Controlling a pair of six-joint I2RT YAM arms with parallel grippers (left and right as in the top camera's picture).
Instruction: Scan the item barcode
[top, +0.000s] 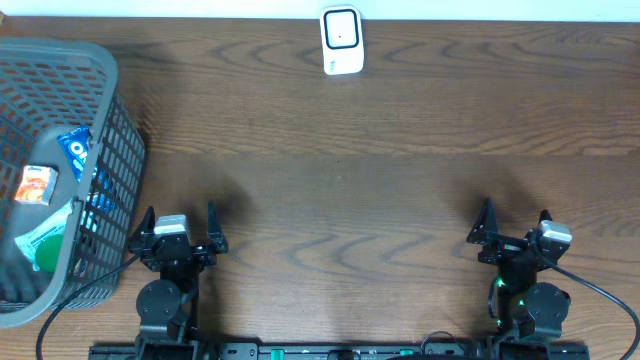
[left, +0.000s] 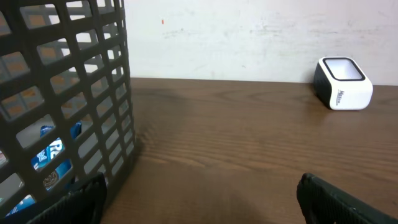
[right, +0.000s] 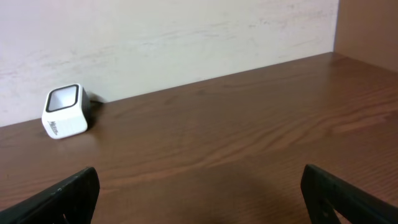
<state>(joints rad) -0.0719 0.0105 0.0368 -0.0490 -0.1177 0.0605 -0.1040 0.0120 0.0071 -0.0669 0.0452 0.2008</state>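
Observation:
The white barcode scanner (top: 341, 40) stands at the far middle edge of the table, also visible in the left wrist view (left: 344, 83) and the right wrist view (right: 64, 111). Items lie in the grey basket (top: 112, 80) at the left: a blue packet (top: 75, 150), a small orange box (top: 35, 184) and a green-and-white pack (top: 45, 245). My left gripper (top: 178, 222) rests open near the front edge, just right of the basket wall (left: 74, 93). At the front right, my right gripper (top: 514, 222) is open too. Both hold nothing.
A wooden table (top: 340, 190) stretches between the arms and the scanner. A pale wall (right: 174, 37) runs behind the table's far edge. The basket's mesh side stands close to my left gripper's left finger (left: 81, 199).

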